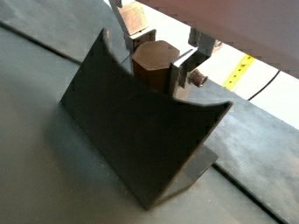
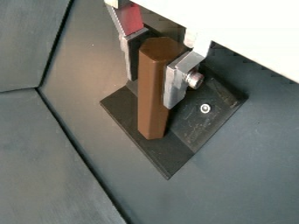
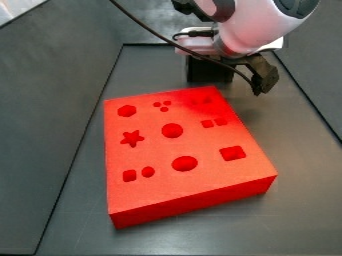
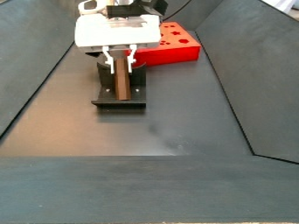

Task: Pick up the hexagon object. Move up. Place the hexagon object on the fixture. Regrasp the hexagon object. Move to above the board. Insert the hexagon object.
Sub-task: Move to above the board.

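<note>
Regrasp seems the step in hand: the peg (image 2: 153,87) rests at a slant on the fixture (image 2: 176,131), leaning in its notch, with the gripper (image 2: 160,54) at its upper end. In both wrist views the 2 fingers (image 2: 179,74) bracket the peg, seemingly pinching it. Next, I judge, comes a straight lift clear of the fixture, then travel over the board (image 3: 181,150). In a side view the arm (image 4: 117,31) hangs tilted above the fixture, near the board's edge.

The gripper (image 4: 118,59) has a boxy white body and flat silver finger plates (image 2: 176,77) fastened with a round screw; a black cable trails behind the rounded white wrist housing (image 3: 257,22).
</note>
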Robot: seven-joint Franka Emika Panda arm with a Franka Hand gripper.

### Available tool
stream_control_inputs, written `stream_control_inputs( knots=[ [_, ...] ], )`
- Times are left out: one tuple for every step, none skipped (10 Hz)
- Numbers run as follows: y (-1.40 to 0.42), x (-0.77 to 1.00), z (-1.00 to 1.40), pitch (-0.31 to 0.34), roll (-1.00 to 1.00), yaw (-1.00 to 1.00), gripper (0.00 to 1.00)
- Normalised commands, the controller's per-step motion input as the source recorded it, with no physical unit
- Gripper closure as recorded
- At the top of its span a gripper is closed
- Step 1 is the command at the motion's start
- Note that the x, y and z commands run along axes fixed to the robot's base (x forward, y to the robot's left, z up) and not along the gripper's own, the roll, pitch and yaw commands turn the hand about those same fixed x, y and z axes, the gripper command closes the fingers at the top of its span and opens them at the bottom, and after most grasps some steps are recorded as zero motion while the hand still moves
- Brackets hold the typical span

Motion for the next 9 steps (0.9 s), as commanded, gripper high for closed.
stream_control_inputs(
  knots=[
    [-0.03,-0.17,1.0,0.383,0.23,-0.28,1.0],
    [-0.03,-0.17,1.0,0.363,0.19,-0.19,1.0],
    [-0.02,-0.16,1.0,0.338,0.08,-0.02,1.0],
    [-0.02,-0.15,1.0,0.321,0.03,0.08,1.0],
    [-0.02,-0.15,1.0,0.299,-0.02,0.15,1.0],
    [-0.02,-0.14,1.0,0.239,-0.05,0.22,1.0],
    [-0.02,-0.12,1.0,0.18,-0.06,0.25,1.0],
    [-0.02,-0.11,1.0,0.116,-0.06,0.26,1.0],
    [-0.03,-0.09,1.0,0.04,-0.04,0.25,1.0]
  ],
)
